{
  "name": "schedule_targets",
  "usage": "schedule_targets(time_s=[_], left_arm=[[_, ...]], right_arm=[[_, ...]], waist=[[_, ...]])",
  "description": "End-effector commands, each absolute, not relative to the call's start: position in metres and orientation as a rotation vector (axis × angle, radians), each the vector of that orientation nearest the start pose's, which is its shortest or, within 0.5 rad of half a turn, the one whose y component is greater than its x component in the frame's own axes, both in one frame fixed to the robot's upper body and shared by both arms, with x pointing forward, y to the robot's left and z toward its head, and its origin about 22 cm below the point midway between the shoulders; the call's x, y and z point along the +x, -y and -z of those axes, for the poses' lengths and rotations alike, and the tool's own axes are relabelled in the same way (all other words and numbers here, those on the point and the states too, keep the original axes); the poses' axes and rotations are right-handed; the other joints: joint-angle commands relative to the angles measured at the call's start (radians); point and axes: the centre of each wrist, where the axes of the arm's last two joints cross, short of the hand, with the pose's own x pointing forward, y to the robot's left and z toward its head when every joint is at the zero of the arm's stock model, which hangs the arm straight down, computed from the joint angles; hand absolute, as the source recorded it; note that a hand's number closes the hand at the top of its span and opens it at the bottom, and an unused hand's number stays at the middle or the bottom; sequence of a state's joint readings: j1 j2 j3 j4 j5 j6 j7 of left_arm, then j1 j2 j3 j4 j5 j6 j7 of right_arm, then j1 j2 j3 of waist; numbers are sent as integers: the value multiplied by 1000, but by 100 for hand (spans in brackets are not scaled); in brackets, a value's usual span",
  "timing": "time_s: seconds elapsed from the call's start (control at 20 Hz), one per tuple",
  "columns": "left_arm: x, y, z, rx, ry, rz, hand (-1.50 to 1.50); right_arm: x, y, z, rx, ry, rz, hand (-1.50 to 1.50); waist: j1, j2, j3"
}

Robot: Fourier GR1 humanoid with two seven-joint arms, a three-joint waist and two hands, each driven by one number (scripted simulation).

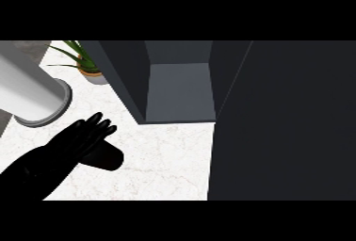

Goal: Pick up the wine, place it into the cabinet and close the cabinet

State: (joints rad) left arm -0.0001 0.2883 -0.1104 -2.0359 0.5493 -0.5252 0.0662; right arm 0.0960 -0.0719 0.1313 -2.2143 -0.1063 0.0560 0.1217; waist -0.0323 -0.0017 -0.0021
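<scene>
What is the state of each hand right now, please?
Left hand: fingers straight, open, holding nothing.
Right hand: not in view.

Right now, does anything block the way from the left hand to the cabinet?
Nothing visible: only counter lies between the left hand and the open cabinet; its door stands aside at the right, the plant behind at the left.

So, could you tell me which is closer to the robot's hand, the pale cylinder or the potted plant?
The pale cylinder, standing just left of the left hand; the potted plant sits farther back.
</scene>
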Motion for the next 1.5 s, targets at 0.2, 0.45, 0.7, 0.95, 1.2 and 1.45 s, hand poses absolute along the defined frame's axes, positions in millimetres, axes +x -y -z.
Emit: schedule_targets(time_s=[0.2,0.45,0.7,0.95,1.2,1.45], left_arm=[[222,-309,-157,-1020,1704,632,-150],[231,-336,-205,-1016,1698,613,-150],[232,-337,-204,-992,1654,594,-150],[223,-345,-201,-969,1668,595,-150],[238,-348,-205,-913,1661,570,-150],[238,-337,-184,-918,1639,590,-150]], right_arm=[[138,208,-167,262,1958,-114,-150],[108,200,-179,252,1946,-139,-150],[100,196,-195,249,1924,-145,-150],[96,186,-206,269,1951,-106,-150],[95,187,-205,258,1938,-98,-150],[97,170,-208,284,1949,-97,-150]], waist=[[28,-2,1],[23,-3,2],[26,-1,2],[31,-3,1],[17,-1,1],[21,-4,0]])
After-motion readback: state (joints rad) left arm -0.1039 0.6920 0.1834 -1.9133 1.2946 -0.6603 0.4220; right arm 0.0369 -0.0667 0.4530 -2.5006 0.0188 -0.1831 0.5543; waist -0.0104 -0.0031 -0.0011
